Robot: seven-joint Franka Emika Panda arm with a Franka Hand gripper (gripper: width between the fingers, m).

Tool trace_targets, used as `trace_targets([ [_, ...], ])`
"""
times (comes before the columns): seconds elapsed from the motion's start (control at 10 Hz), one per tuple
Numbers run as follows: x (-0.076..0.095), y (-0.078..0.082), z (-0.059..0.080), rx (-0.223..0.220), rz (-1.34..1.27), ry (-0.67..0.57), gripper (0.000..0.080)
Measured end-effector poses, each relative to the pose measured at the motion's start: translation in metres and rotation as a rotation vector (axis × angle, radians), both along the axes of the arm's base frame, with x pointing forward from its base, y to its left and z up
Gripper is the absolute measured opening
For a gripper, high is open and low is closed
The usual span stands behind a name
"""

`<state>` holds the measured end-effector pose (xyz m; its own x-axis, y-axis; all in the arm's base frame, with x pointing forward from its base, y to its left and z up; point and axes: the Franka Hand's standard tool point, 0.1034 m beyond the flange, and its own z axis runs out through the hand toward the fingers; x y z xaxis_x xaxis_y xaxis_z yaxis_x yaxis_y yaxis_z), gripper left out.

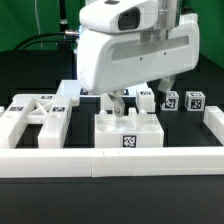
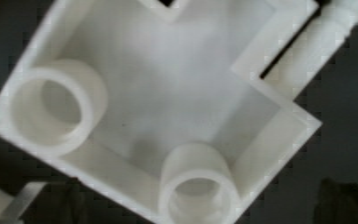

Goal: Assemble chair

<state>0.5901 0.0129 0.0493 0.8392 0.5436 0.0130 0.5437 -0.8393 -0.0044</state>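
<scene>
Fingers (image 1: 118,100) hang over chair part (image 1: 127,130); wrist view shows round sockets (image 2: 51,105).

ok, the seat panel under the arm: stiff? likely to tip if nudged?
The seat panel looks thick moulded plastic, so probably rigid. It lies flat and wide, so a push should slide it rather than tip it. Its smooth faces might slip in a pinch.

We can read no letters, numbers or brand names. The only signs are black-and-white square tags (image 1: 129,140): one on the chunky matte white plastic block (image 1: 110,127) just in front of the fingers (image 1: 117,101), two or more each on two small white plastic pieces (image 1: 193,101) beside them, and a few on the white plastic frame (image 1: 35,122) to their left.
</scene>
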Motion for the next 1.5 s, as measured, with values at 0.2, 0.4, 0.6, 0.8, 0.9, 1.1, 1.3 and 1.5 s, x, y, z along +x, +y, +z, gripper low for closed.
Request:
trace_targets([
  [0.2, 0.0, 0.002, 0.0, 0.012, -0.159, 0.003, 0.065],
  [0.4, 0.0, 0.004, 0.0, 0.022, -0.28, 0.006, 0.065],
  [0.6, -0.005, 0.011, -0.006, 0.037, -0.444, 0.017, 0.065],
  [0.8, -0.009, 0.019, -0.018, 0.04, -0.525, 0.024, 0.065],
  [0.9, -0.011, 0.022, -0.026, 0.04, -0.522, 0.025, 0.065],
  [1.1, -0.016, 0.023, -0.039, 0.037, -0.513, 0.039, 0.065],
  [1.3, -0.018, 0.021, -0.042, 0.034, -0.503, 0.044, 0.065],
  [1.5, -0.019, 0.023, -0.043, 0.035, -0.5, 0.046, 0.0545],
])
